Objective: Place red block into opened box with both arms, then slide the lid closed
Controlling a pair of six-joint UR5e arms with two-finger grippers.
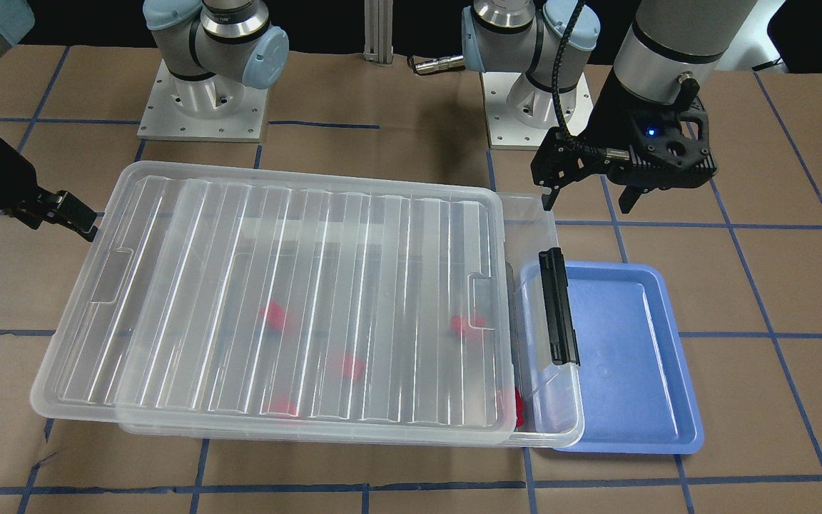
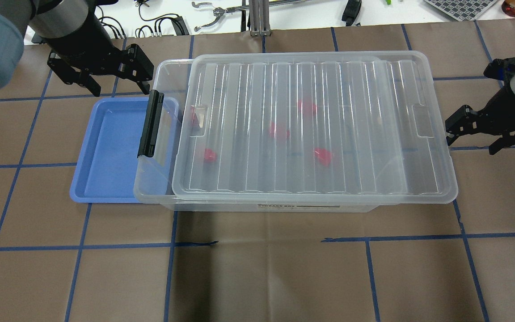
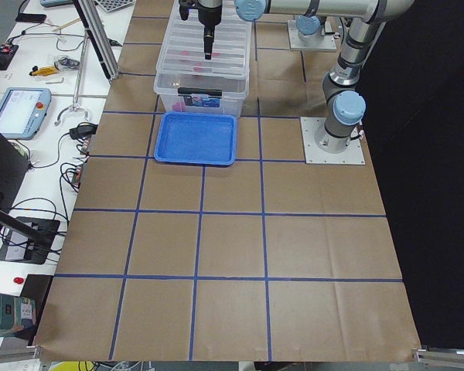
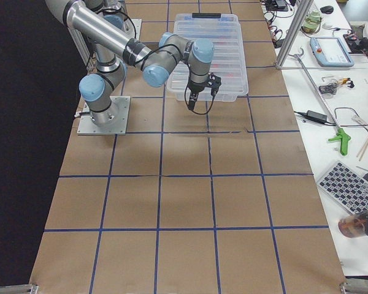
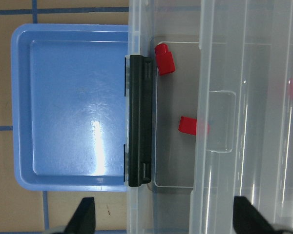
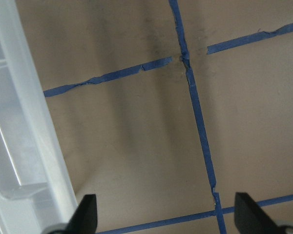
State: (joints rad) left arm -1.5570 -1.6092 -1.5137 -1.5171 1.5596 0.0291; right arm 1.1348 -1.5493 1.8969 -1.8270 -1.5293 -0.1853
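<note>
Left gripper [image 2: 120, 90] hangs wide open and empty over the table [image 2: 257, 268], by the box's [image 2: 284, 206] black bar [image 2: 150, 125]. The right gripper [image 2: 472, 144], also spread and holding nothing, sits just off the lid's [image 2: 351, 89] far short end. The ribbed, translucent lid covers most of the clear box, leaving a strip uncovered at the bar end and overhanging the opposite end. A red block [image 5: 165, 59] lies in that strip beside the bar. A second block [image 5: 187, 126] is half under the lid's edge. At least three more red shapes [image 2: 323, 155] blur to pink beneath the ribs. The box's bar end overlaps a glossy blue tray [image 2: 105, 147].
</note>
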